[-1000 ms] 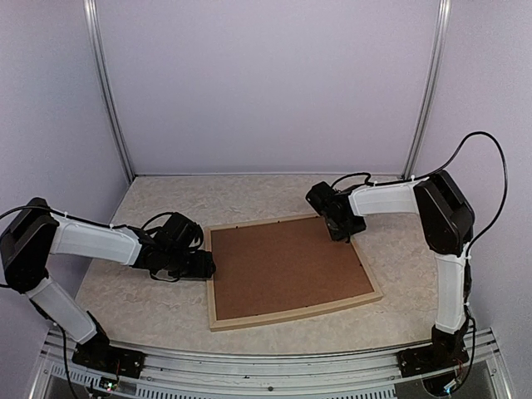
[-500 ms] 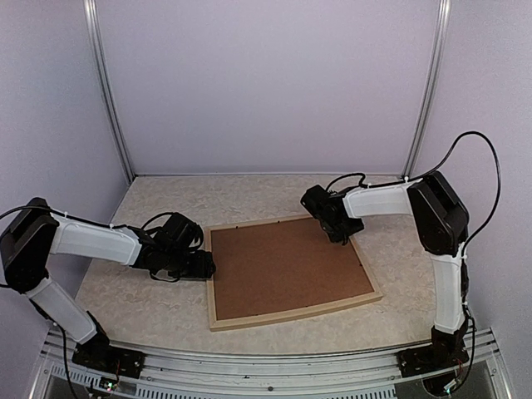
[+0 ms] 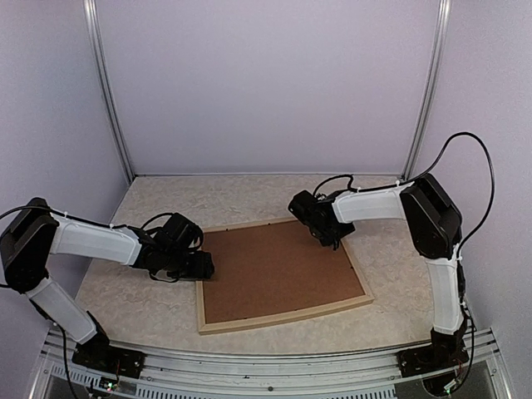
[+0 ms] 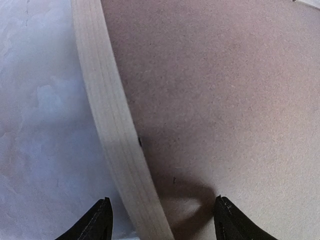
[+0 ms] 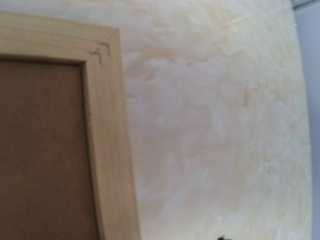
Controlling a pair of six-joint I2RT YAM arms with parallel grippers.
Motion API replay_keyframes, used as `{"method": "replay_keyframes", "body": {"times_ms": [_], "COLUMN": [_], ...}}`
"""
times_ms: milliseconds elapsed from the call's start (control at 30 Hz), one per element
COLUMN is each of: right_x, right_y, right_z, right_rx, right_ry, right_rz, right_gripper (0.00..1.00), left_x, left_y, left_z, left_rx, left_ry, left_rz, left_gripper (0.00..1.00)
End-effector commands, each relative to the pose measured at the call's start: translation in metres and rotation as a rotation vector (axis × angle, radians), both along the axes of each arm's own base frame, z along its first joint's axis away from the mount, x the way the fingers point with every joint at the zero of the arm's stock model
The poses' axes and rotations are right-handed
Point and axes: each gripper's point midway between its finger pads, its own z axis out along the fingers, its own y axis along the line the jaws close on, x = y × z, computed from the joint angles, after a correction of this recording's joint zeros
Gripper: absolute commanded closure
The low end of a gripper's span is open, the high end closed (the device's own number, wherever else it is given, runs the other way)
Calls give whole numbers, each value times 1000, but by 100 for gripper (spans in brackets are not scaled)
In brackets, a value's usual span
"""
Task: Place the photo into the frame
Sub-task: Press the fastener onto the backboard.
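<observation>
Frame (image 3: 283, 316), left rail between spread left fingers (image 4: 100, 222)

The frame (image 3: 285, 315) was laid flat mid-way across the desk (image 3: 166, 199), between the left arm (image 3: 91, 241) and the right arm (image 3: 374, 202). The backing board (image 3: 278, 270) was seated inside it.

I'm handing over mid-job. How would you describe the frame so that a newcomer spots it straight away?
Start at the marbled beige table. The frame is the one large flat rectangle lying across the middle of it. It is the thin rim of pale wood around the outside, not the brown board that fills it.
</observation>
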Motion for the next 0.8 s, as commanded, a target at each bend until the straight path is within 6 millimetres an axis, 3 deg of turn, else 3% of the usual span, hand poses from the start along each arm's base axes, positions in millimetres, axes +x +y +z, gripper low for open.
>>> {"method": "replay_keyframes", "body": {"times_ms": [0,133,267,367,467,767], "right_x": [-42,-32,-29,-28,-33,-48], "right_y": [41,28,16,6,-4,2], "right_z": [-27,11,33,32,17,-9], "right_rx": [207,305,425,515,607,864], "right_ry": [225,171,145,156,199,297], "right_rz": [106,93,95,96,100,149], "right_gripper": [51,49,48,48,48,52], "left_x": [7,12,21,27,33,38], "left_y": [5,12,22,30,40,50], "left_z": [11,19,31,39,43,45], "left_rx": [18,23,37,45,59,75], "left_ry": [-27,-44,-70,-90,-94,-93], "left_rz": [10,29,59,81,104,133], "left_gripper": [31,30,28,26,25,24]}}
